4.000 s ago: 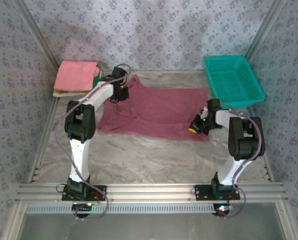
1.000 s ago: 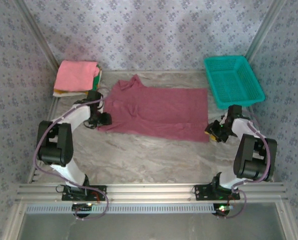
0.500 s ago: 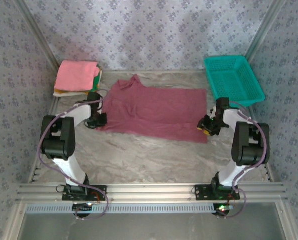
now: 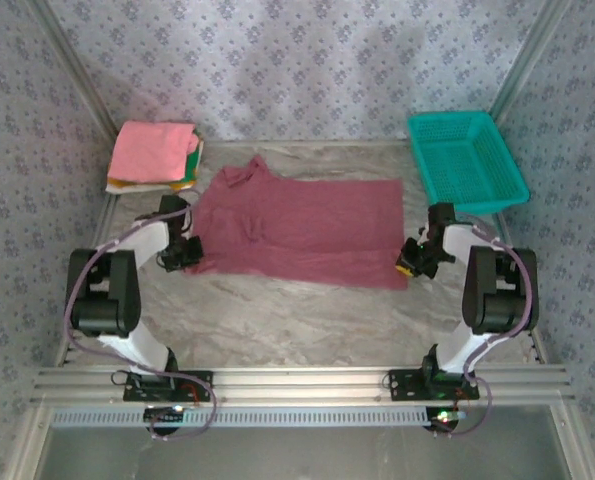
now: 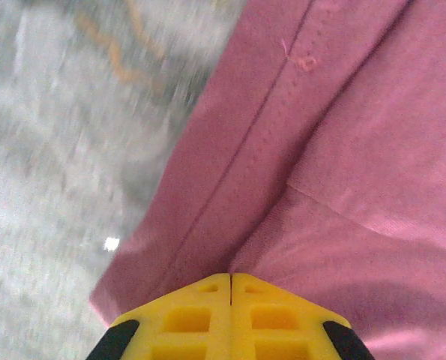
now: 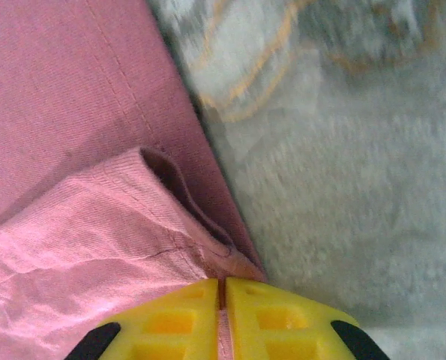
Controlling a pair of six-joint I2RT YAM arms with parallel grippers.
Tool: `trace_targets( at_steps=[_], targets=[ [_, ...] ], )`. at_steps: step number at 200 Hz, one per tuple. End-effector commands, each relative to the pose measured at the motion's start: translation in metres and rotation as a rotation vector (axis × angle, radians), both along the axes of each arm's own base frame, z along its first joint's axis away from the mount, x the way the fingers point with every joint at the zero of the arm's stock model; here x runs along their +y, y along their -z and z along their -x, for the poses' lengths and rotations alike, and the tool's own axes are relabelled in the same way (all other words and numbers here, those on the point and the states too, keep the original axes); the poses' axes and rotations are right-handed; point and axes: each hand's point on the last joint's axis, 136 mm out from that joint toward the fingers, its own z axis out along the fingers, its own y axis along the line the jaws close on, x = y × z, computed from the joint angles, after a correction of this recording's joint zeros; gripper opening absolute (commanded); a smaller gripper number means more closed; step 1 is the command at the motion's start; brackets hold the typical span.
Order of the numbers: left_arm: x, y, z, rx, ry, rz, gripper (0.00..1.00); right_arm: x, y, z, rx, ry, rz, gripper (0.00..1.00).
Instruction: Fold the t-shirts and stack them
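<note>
**Desk:** How far along is the folding?

**Photographer:** The maroon shirt (image 4: 297,225) lies flat with its near side folded over, just left of the basket (image 4: 465,160). The folded stack (image 4: 155,155) sits farther left. The rest of this shirt's folding and its stacking look left to do.

**Desk:** And the grippers?

**Photographer:** The left gripper (image 5: 231,277) and right gripper (image 6: 223,283) each pinch a near corner of the shirt.

**Desk:** Any lettering?

**Photographer:** None legible.

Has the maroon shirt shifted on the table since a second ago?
Yes. The maroon shirt has slid a little left: its right edge sits farther from the teal basket, its collar nearer the pink folded stack.
</note>
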Motion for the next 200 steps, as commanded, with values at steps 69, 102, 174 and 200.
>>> trace_targets(
  at_steps=[69, 102, 174, 200],
  targets=[
    [-0.009, -0.025, 0.071, 0.029, -0.092, 0.066, 0.51, -0.029, -0.010, 0.056, 0.105, 0.141, -0.005, 0.17],
    [0.013, -0.058, 0.068, -0.070, -0.137, -0.044, 0.61, -0.022, -0.030, 0.041, 0.062, 0.089, 0.033, 0.19],
    [-0.068, -0.101, 0.004, -0.263, 0.149, -0.044, 0.05, 0.032, -0.029, 0.030, 0.024, 0.031, -0.055, 0.09],
    [-0.092, -0.065, -0.007, -0.211, 0.182, -0.020, 0.00, 0.032, -0.025, 0.027, 0.023, 0.054, -0.052, 0.03]
  ],
)
